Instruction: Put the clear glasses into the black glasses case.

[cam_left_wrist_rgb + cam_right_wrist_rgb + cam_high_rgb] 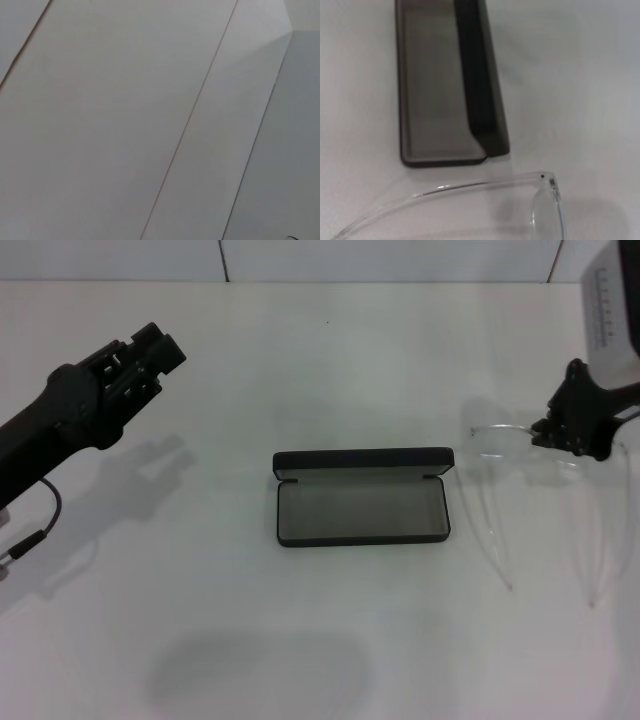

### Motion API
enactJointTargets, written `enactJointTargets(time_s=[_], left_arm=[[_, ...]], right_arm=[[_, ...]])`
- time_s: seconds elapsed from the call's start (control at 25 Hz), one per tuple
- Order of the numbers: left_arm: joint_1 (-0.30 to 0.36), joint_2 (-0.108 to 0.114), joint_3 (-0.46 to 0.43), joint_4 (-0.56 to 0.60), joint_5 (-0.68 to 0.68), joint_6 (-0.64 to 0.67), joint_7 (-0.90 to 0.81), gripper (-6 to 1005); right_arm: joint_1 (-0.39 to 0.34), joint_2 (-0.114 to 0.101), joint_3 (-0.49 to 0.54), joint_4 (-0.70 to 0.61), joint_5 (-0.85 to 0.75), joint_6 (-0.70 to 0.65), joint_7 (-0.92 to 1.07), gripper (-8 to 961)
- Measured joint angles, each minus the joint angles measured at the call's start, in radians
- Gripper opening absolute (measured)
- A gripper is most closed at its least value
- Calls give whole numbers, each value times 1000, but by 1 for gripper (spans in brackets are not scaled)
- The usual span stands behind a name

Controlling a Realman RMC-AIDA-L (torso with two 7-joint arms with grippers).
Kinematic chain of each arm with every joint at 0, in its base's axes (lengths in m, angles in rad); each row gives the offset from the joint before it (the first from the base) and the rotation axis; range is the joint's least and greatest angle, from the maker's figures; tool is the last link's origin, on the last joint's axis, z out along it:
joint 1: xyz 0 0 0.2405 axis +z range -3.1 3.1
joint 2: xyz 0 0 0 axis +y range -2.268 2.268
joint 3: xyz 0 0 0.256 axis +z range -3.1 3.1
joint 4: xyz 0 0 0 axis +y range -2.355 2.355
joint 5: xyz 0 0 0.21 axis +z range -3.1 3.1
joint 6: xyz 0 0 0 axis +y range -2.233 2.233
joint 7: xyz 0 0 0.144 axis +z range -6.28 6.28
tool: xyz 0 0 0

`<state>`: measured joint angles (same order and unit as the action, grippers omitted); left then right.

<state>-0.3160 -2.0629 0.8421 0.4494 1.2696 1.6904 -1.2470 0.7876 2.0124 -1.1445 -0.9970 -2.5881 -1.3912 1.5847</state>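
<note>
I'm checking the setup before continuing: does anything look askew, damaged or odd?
Nothing stands out. The black glasses case lies open and empty; the clear glasses sit beside it, arms unfolded, under the right gripper. The left gripper is apart.

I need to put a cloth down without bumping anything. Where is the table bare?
Bare table lies behind the open black glasses case, and in front of it. It is crowded to its right, where the right gripper meets the clear glasses.
</note>
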Motion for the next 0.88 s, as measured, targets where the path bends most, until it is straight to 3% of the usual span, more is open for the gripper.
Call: enactJointTargets(time_s=[0.24, 0.52, 0.68, 0.88], left_arm=[[-10, -2, 0, 0, -2, 0, -5, 285], [-27, -7, 6, 0, 5, 37, -13, 281], [-44, -11, 20, 6, 7, 129, -14, 278], [-95, -14, 97, 18, 8, 223, -17, 275]], right_arm=[[-86, 0, 67, -160, 47, -136, 1, 57], [-165, 0, 318, -309, 315, -270, 32, 57], [-209, 4, 379, -329, 476, -292, 69, 57], [-254, 8, 389, -297, 632, -274, 110, 57]])
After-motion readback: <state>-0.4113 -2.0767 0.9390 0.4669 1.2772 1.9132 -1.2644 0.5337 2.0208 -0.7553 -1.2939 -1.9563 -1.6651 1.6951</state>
